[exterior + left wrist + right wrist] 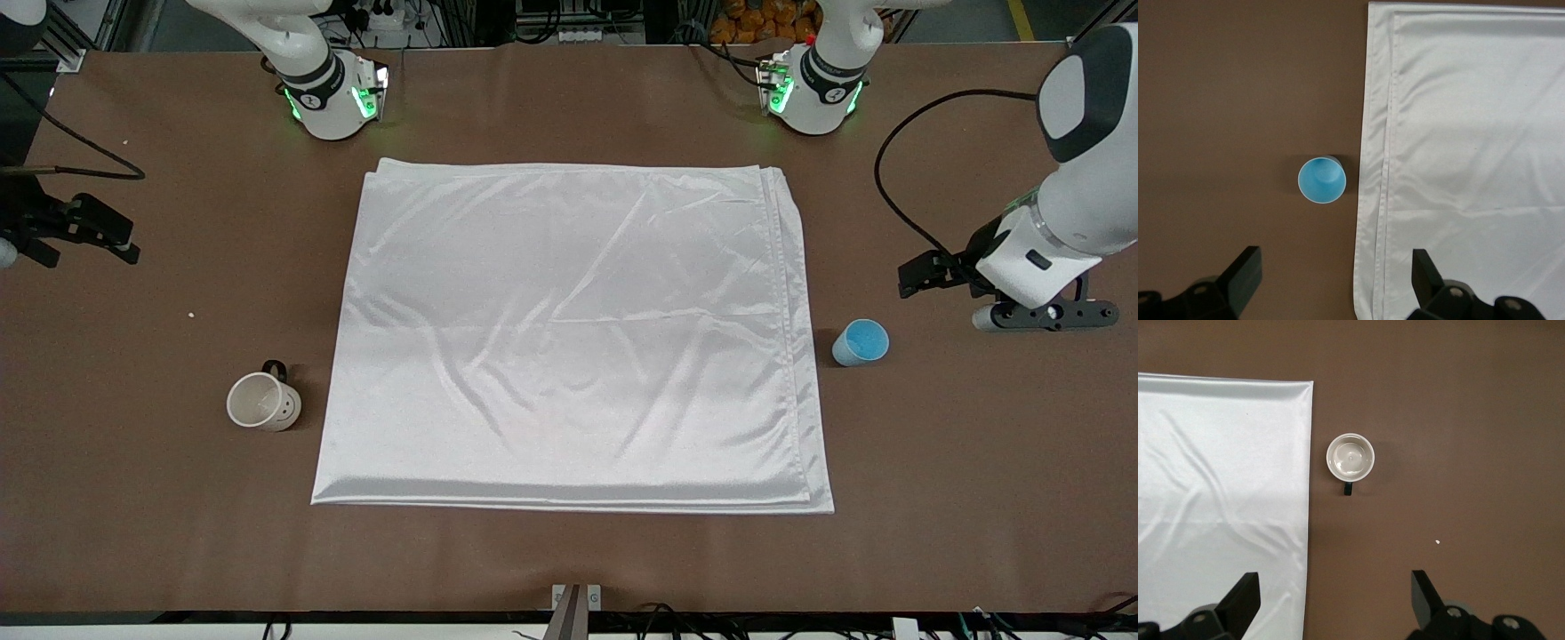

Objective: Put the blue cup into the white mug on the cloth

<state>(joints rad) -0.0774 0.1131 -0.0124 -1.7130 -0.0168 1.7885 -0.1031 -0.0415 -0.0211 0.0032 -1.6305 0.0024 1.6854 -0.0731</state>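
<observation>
The blue cup (861,342) stands upright on the brown table, just off the cloth's edge at the left arm's end; it also shows in the left wrist view (1321,180). The white mug (262,402) stands upright on the table beside the cloth at the right arm's end, its dark handle showing in the right wrist view (1350,457). The cloth (573,329) lies flat mid-table. My left gripper (1045,316) (1335,280) is open and empty, up over bare table beside the cup. My right gripper (89,233) (1335,597) is open and empty, up in the air near the mug.
The two arm bases (333,98) (813,89) stand along the table edge farthest from the front camera. A black cable (898,204) loops over the table by the left arm. A small white speck (190,314) lies on the table near the mug.
</observation>
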